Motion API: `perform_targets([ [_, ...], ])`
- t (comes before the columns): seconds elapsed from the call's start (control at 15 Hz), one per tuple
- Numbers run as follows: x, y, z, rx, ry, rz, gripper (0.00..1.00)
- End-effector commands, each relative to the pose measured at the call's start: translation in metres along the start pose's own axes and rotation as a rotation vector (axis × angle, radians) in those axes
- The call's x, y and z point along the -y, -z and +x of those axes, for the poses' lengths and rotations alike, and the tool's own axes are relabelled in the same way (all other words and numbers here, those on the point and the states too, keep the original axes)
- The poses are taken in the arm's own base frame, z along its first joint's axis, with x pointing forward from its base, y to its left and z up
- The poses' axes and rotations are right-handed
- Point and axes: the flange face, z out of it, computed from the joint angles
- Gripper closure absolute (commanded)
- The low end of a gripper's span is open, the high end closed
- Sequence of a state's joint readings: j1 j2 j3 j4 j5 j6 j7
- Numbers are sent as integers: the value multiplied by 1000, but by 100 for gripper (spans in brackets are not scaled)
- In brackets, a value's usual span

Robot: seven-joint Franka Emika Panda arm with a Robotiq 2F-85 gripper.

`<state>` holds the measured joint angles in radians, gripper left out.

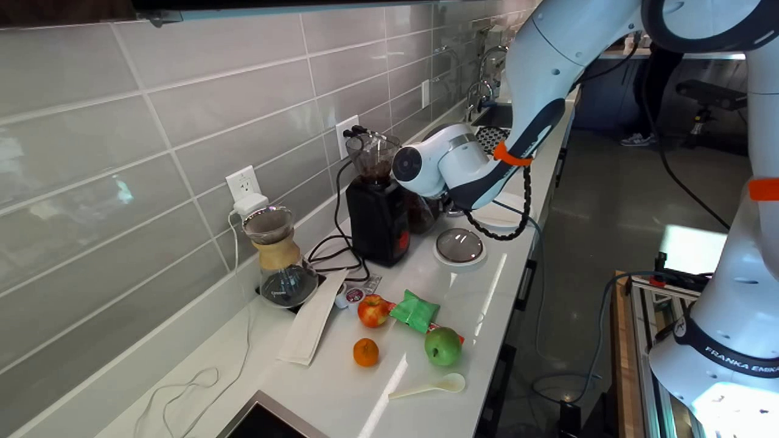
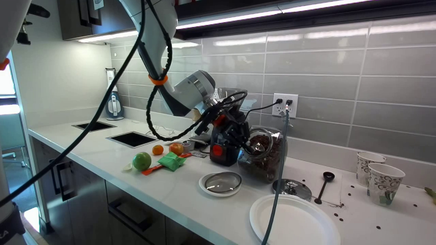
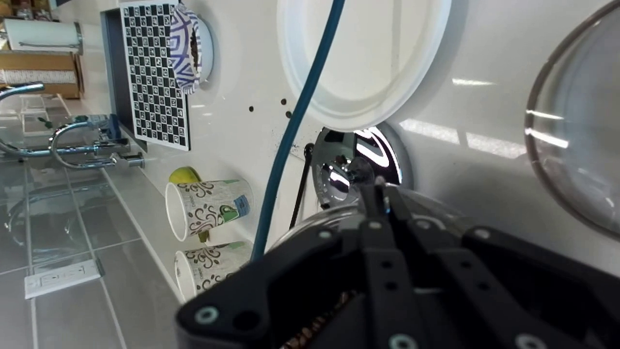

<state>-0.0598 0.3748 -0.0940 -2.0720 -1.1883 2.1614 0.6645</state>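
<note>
My gripper is at the mouth of a tilted glass jar of dark coffee beans. In the wrist view the fingertips are close together with a thin shiny piece between them. A small shiny metal bowl, perhaps of a spoon, shows at the jar mouth beside the fingertips. Its handle is mostly hidden by the fingers. The jar's clear rim shows below the fingers in the wrist view. A chrome lid lies on the counter near the jar. A black coffee grinder stands right beside the jar.
A white plate, a glass lid on a small dish, a black scoop and paper cups surround the jar. A green apple, green packet and glass carafe stand farther along. A blue cable hangs nearby.
</note>
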Motion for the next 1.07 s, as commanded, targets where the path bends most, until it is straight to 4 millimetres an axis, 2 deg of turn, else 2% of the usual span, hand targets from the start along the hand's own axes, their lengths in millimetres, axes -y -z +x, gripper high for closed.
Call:
perform_targets([
  [0.0, -23, 4, -6, -80, 14, 76, 99],
  [0.33, -43, -4, -7, -178, 35, 207, 99],
  [0.8, -43, -12, -18, -200, 54, 428, 99],
  [1.0, -51, -11, -19, -179, 60, 499, 99],
])
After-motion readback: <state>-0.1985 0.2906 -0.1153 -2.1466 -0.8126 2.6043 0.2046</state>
